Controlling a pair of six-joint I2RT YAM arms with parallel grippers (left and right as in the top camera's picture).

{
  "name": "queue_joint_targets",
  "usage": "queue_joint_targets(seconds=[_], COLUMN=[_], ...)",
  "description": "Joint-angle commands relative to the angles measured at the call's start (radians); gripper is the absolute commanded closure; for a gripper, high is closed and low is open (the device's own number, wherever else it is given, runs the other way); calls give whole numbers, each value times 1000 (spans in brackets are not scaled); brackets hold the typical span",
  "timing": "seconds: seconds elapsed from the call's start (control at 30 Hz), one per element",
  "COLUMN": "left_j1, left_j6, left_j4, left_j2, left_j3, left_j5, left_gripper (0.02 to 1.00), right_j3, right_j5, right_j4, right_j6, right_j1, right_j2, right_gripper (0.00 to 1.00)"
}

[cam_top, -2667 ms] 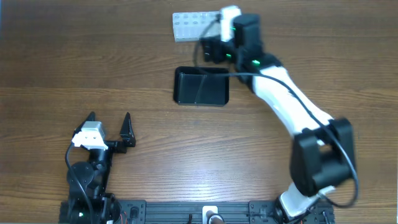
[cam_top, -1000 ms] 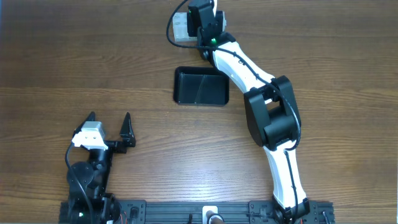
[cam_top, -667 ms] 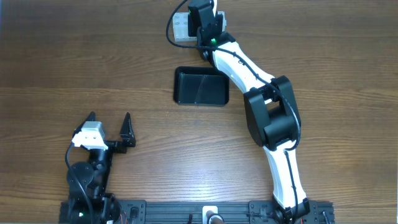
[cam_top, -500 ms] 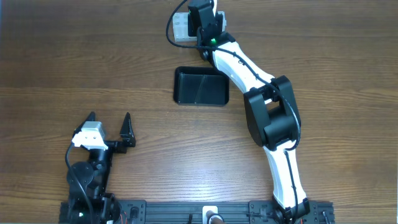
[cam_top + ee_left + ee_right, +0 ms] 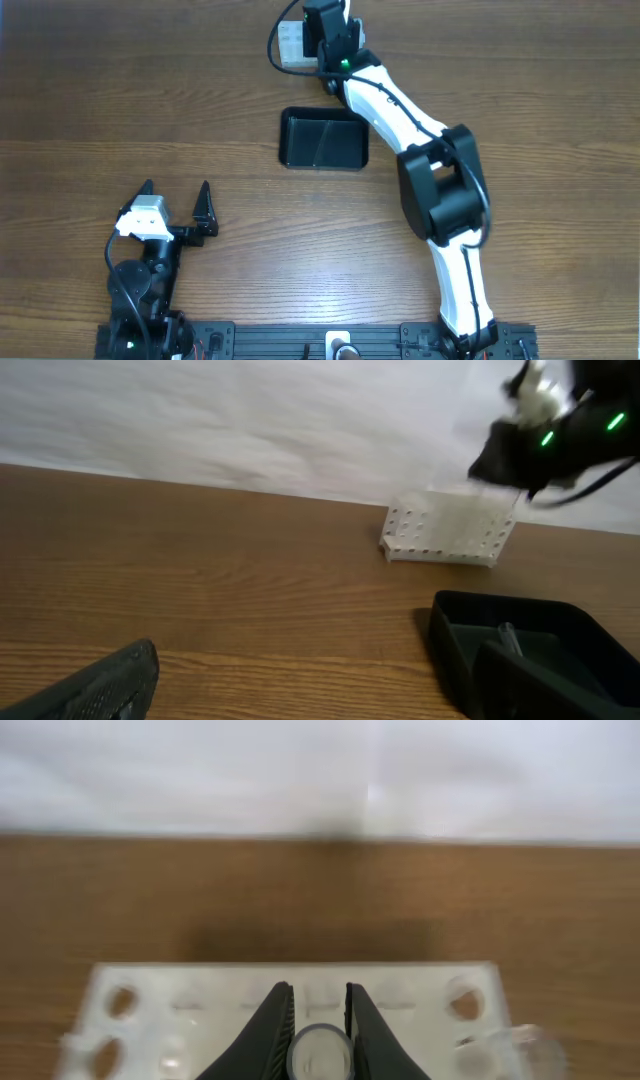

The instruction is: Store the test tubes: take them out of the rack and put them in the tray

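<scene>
Gripping the rim of a test tube (image 5: pixel 320 1055), my right claw (image 5: pixel 316 992) has its two fingers clenched on either side of the round glass mouth, and the tube stands upright in the white rack (image 5: pixel 150 1010), in the row nearest my wrist. The rack sits at the far edge of the wooden table (image 5: pixel 120 90), and my right arm stretches up and across the middle of the table to get over it. Several holes show in the rack's top plate, to either side of the fingers; I cannot tell how many of them hold tubes. The black tray (image 5: pixel 323 140) lies flat on the table just nearer to my bases than the rack, apart from it, and another tube (image 5: pixel 506 632) of clear glass lies inside it. My left claw (image 5: pixel 176 190) sits well above the table near its own base, well apart from both rack and tray, its fingers spread wide with nothing between them, pointing toward the far side where the rack and tray are.
</scene>
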Motion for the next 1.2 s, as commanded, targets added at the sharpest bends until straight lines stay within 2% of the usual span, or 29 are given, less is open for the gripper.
queue_joint_targets(seconds=[0.03,0.2,0.27,0.5,0.73,0.83,1.2], left_j1=[7,7,7,7,7,7,7], left_j6=[15,15,15,15,15,15,15], left_j4=[3,3,3,3,3,3,3], left_j2=[-8,-8,-8,-8,-8,-8,-8], left_j3=[-10,-10,-10,-10,-10,-10,-10], left_j5=[-11,-11,-11,-11,-11,-11,-11], left_gripper=[18,18,18,18,18,18,20], right_j3=[24,23,23,-26,-180,-195,-197], right_j5=[12,-29,-84,-269,-407,-443,-445], right_j4=[3,-114,-232,-636,-558,-558,-525], right_j6=[-14,-13,-11,103,113,125,182], right_j1=[2,3,3,2,-4,-6,3], right_j2=[-281,-449,-481,-438,-327,-293,-148], right_gripper=[866,869,875,917,901,904,897])
